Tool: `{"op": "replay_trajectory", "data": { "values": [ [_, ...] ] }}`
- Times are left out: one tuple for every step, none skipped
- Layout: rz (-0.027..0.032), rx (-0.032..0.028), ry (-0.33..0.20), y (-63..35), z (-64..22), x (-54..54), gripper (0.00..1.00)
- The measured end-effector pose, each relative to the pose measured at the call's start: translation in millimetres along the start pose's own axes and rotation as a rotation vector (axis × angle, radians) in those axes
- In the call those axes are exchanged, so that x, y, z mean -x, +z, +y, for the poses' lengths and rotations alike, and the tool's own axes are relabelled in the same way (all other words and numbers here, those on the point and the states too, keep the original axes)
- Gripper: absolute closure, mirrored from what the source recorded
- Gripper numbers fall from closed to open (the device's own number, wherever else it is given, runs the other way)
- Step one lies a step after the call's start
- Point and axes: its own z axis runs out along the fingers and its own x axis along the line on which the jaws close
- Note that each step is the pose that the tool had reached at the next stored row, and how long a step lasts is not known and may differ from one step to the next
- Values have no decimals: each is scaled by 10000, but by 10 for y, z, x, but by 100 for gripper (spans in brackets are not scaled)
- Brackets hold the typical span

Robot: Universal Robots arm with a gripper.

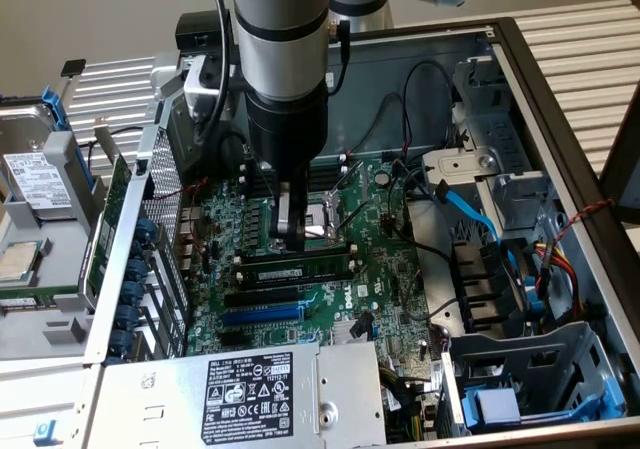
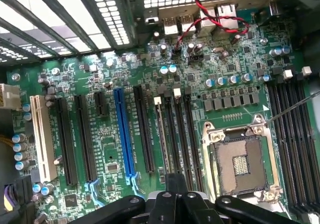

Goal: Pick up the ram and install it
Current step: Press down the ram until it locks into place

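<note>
While reaching straight down into the opened computer case (image 1: pixel 560 99), hangs with the pincer (image 1: pixel 291 237) shut, jaws pressed together and nothing visibly clamped between them. Comes down tip-first right over the ram (image 1: pixel 300 266), at or just above its top edge; cannot tell whether actually touching. Reads as a pushing posture, not a grasping one: shut like this to make one blunt tip for bearing on a thin edge.

From the wrist view, shows the pincer (image 2: pixel 172 189) lined up with the ram (image 2: pixel 161 134), seen edge-on there as a thin strip among the long black memory slots (image 2: pixel 186 134). Stands upright, green board with black chips, lengthwise along its slot and just beside the CPU socket (image 2: pixel 240 159), on the side toward the expansion slots. Looks already set into the slot. Cannot say whether fully seated and latched, which probably accounts for the downward approach.

Runs parallel to the blue expansion slot (image 1: pixel 262 314), which sits nearer the motherboard (image 1: pixel 385 234) edge that meets the power supply (image 1: pixel 250 389). Leaves the socket bare, with no cooler fitted, hence room for the arm to descend close beside it. Toward the exterior view's right edge of the case, carries a blue data cable (image 1: pixel 470 209) looped well apart from the slots, so no snag likely there.
</note>
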Motion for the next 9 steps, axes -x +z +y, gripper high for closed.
{"op": "replay_trajectory", "data": {
  "values": [
    [-7,-5,156,0,0,0,89],
    [-14,-10,304,0,0,0,89],
    [-22,-14,448,0,0,0,89],
    [-29,-19,596,0,0,0,89],
    [-35,-24,737,0,0,0,89],
    [-42,-29,881,1,0,0,89],
    [-50,-34,1028,1,0,0,89],
    [-57,-39,1188,1,0,0,89],
    [-64,-43,1333,2,0,0,89]
  ]
}}
